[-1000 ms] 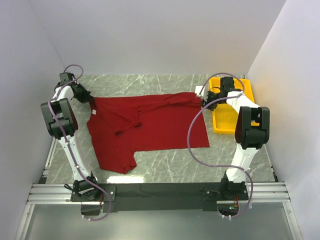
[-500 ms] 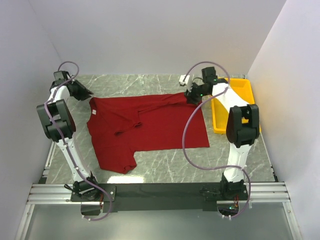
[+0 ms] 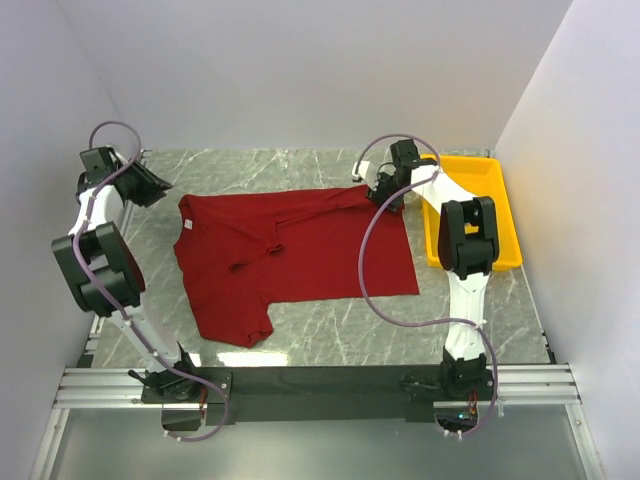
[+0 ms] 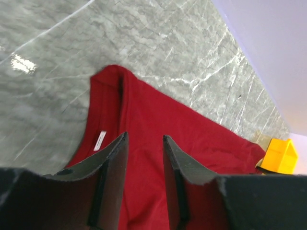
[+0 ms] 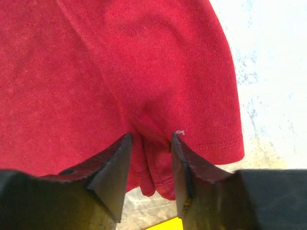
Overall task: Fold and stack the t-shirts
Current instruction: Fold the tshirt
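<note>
The dark red t-shirt (image 3: pixel 300 255) lies spread on the marble table, partly folded, with one sleeve sticking out at the lower left. My left gripper (image 3: pixel 152 188) hovers off the shirt's far left corner, open and holding nothing. In the left wrist view its open gripper (image 4: pixel 145 135) frames the t-shirt (image 4: pixel 158 115) and the white neck tag (image 4: pixel 100 140). My right gripper (image 3: pixel 383 192) is down on the shirt's far right corner. In the right wrist view the gripper (image 5: pixel 151 136) is still apart and straddles a bunched fold of the t-shirt (image 5: pixel 120 62) hem.
A yellow tray (image 3: pixel 500 230) stands at the right edge of the table, just beyond the right arm. It also shows as a yellow tray (image 4: pixel 280 155) corner in the left wrist view. White walls close in the back and both sides.
My left gripper has let go of the shirt's left shoulder, opened and drawn back to the left. My right gripper has moved left along the far edge onto the shirt's corner, its jaws narrowing.
</note>
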Controlling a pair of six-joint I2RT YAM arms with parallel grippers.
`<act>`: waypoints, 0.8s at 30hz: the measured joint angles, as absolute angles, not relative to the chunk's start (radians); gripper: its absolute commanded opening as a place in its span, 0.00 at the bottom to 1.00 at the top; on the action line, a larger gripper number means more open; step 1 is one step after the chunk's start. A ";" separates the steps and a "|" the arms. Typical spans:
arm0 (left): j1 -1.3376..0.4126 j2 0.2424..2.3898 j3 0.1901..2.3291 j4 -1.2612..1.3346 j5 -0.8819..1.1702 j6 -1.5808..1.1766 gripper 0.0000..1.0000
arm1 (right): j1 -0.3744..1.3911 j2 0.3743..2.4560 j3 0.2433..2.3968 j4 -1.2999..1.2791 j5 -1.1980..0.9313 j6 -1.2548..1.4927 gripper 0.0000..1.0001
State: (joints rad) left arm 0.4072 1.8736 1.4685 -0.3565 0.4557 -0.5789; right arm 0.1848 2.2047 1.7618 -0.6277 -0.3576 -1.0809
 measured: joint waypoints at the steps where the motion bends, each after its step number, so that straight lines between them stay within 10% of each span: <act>1: 0.411 1.853 1.449 -0.355 0.456 -0.574 0.40 | 0.188 2.205 1.762 -0.628 -0.354 -1.082 0.39; 12: 0.436 1.689 1.304 -0.343 0.461 -0.536 0.41 | 0.207 2.220 1.786 -0.625 -0.346 -1.069 0.01; 24: 0.442 1.622 1.243 -0.350 0.501 -0.516 0.41 | 0.204 2.075 1.656 -0.595 -0.374 -1.046 0.04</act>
